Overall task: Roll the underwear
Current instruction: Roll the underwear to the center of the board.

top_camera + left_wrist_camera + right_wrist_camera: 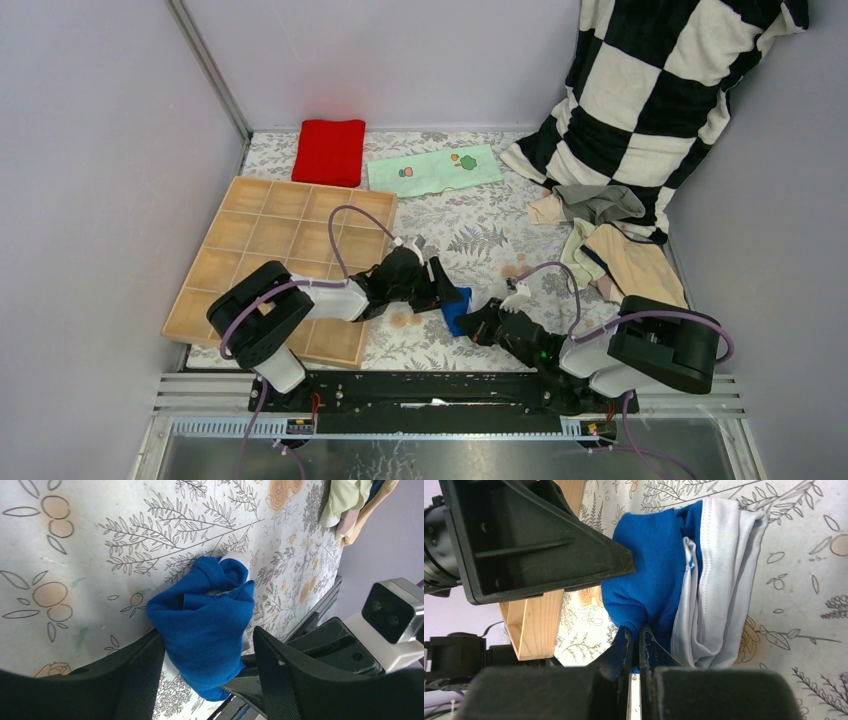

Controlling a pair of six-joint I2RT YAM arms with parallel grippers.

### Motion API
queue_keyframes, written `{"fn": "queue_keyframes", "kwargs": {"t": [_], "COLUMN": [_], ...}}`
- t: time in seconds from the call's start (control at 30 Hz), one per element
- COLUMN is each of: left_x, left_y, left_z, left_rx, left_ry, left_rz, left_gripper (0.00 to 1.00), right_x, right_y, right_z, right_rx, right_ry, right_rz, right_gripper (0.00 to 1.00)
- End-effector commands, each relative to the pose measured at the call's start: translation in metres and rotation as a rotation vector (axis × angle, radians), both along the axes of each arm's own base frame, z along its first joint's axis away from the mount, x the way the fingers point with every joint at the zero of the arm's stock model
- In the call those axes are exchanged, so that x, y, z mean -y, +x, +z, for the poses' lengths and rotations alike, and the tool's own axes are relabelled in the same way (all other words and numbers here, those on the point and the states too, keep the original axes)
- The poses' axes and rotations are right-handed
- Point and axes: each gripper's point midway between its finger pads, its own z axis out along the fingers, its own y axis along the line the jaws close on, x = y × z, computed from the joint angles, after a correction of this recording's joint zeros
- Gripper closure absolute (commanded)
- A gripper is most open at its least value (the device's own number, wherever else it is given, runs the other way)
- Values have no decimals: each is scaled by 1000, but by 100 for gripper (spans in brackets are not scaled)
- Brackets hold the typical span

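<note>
Cloth (480,235) printed with leaves and blossoms across the table, grey walls (100,150) on three sides, checkered blanket (650,90) slumped in the far right corner above a heap of briefs (630,262). Wooden grid tray (270,235) at left, red cloth (329,150) and mint cloth (433,170) along the back. Near the front edge, blue underwear (205,625) bunched on the print, left gripper (207,642) fingers spread either side of it, right gripper (634,635) fingers pressed together on a blue fold.
</note>
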Motion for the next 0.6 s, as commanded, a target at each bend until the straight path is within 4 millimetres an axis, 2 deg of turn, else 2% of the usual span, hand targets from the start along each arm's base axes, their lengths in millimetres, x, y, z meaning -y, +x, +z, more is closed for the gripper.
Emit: {"fn": "queue_keyframes", "kwargs": {"t": [0.0, 0.37, 0.57], "left_x": [-8, -16, -19], "left_y": [-13, -24, -25], "left_z": [-30, -45, -44], "left_rx": [-30, -64, -65], "left_ry": [100, 147, 158], "left_rz": [-10, 30, 44], "left_gripper": [30, 22, 18], "right_x": [26, 32, 44], "right_y": [-2, 3, 3], "right_z": [-26, -2, -3], "right_rx": [-87, -18, -13], "right_ry": [-43, 58, 47], "right_rz": [-95, -127, -158], "right_gripper": [99, 99, 99]}}
